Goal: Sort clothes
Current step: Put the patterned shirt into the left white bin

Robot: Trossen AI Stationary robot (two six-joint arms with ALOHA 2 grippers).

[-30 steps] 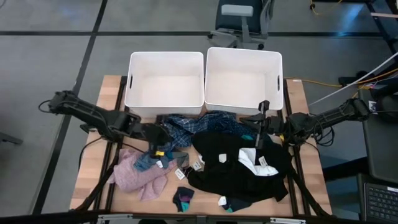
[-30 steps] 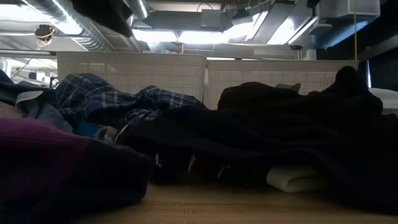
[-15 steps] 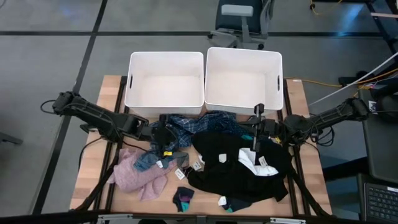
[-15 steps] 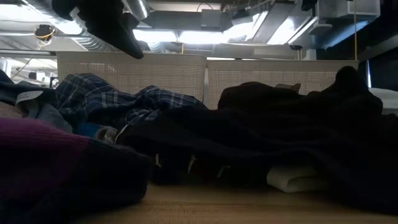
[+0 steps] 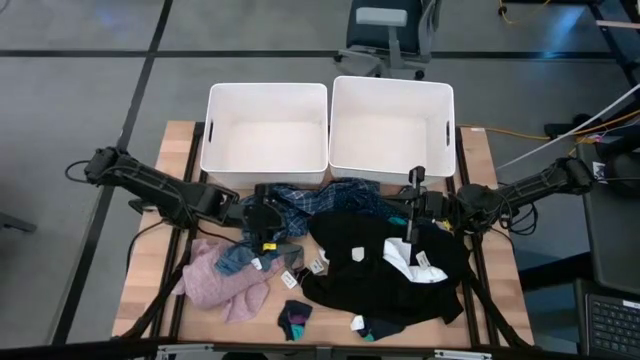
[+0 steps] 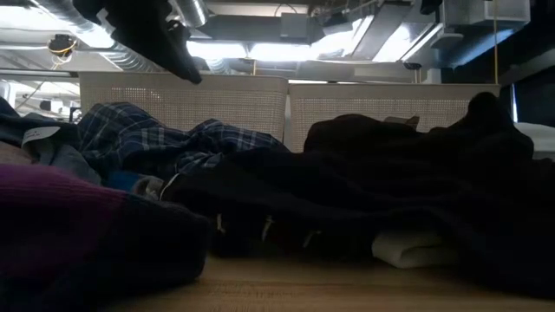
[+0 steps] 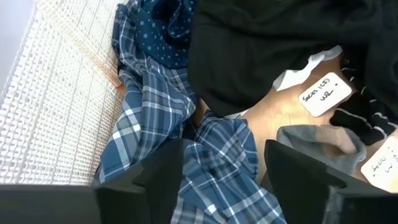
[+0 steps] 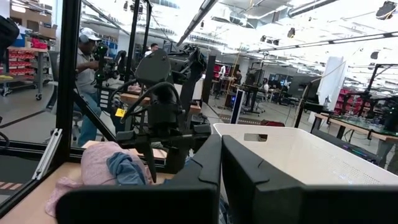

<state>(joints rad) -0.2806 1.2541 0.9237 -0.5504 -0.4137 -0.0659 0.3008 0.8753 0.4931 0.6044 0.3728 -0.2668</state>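
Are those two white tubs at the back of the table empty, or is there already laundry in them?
Empty. From above, the left bin and the right bin show bare white floors; the clothes all lie heaped on the table.

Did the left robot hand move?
Yes. In the high view the left hand has moved toward the left white bin, onto the blue plaid shirt.

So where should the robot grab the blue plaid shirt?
Probably the bunched fold of the plaid shirt, from straight above. It lies crumpled by the left bin, and the open left gripper hangs right over that fold, away from the black cloth.
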